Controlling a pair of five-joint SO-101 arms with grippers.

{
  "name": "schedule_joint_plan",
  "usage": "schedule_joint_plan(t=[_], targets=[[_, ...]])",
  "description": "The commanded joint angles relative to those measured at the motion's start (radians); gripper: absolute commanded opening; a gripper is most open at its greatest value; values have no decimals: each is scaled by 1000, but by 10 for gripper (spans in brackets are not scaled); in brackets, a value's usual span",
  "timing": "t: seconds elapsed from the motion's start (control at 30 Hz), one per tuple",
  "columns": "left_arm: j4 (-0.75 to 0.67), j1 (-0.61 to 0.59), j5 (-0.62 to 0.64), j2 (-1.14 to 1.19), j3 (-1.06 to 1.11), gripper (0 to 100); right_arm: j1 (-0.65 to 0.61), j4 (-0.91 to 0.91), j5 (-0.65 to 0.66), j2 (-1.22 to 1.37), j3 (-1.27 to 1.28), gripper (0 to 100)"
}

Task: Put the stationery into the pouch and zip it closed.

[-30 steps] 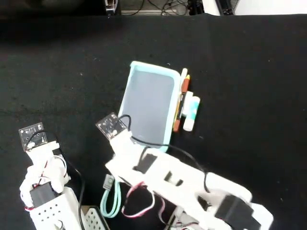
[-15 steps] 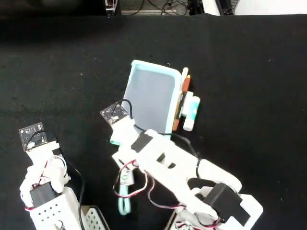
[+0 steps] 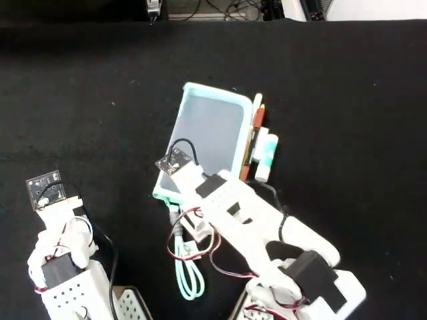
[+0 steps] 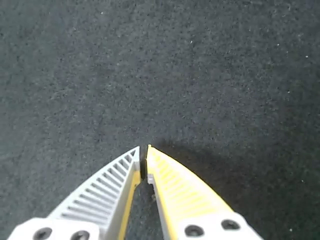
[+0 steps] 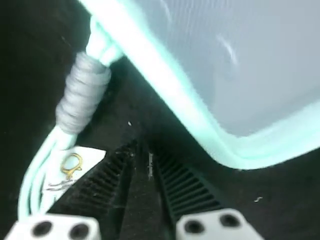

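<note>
The pouch (image 3: 210, 137), mint-edged with a grey mesh face, lies flat mid-table. Along its right edge rest the stationery: pens and pencils (image 3: 253, 143) and a white and mint stick (image 3: 265, 155). My right arm (image 3: 227, 207) leans over the pouch's near-left corner. There my right gripper (image 5: 142, 150) hovers shut just off the mint edge (image 5: 165, 85), with nothing seen between its fingers. Beside it is the pouch's strap (image 5: 82, 92), with a grey band and a white tag (image 5: 75, 162). My left gripper (image 4: 144, 149) is shut over bare black cloth at the front left.
The mint strap (image 3: 188, 267) trails from the pouch's corner toward the table's front, beside red and white wires on my right arm. My left arm (image 3: 57, 233) sits at the front-left corner. Black cloth covers the table; cables lie past the far edge.
My right arm has swung right and forward onto the pouch's near-left corner. The mint strap has shifted right with it and now lies stretched out. The left arm has stayed still.
</note>
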Motion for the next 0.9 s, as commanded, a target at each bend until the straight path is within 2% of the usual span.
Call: schedule_joint_plan(t=[0.0,0.13,0.23,0.33,0.7,0.87], targets=[[12,-5,8,-3,13,44,-26,38,3,-113,-65,114],[12,-5,8,-3,13,44,-135,54,-46,-185,-50,287],[12,-5,8,-3,13,44,-232,37,-49,-189,-30,351],[12,-5,8,-3,13,44,-278,-18,-46,-189,4,353],[12,-5,8,-3,13,44,-278,-358,-52,-189,177,353],[12,-5,8,-3,13,44,-262,-356,-52,-189,196,353]])
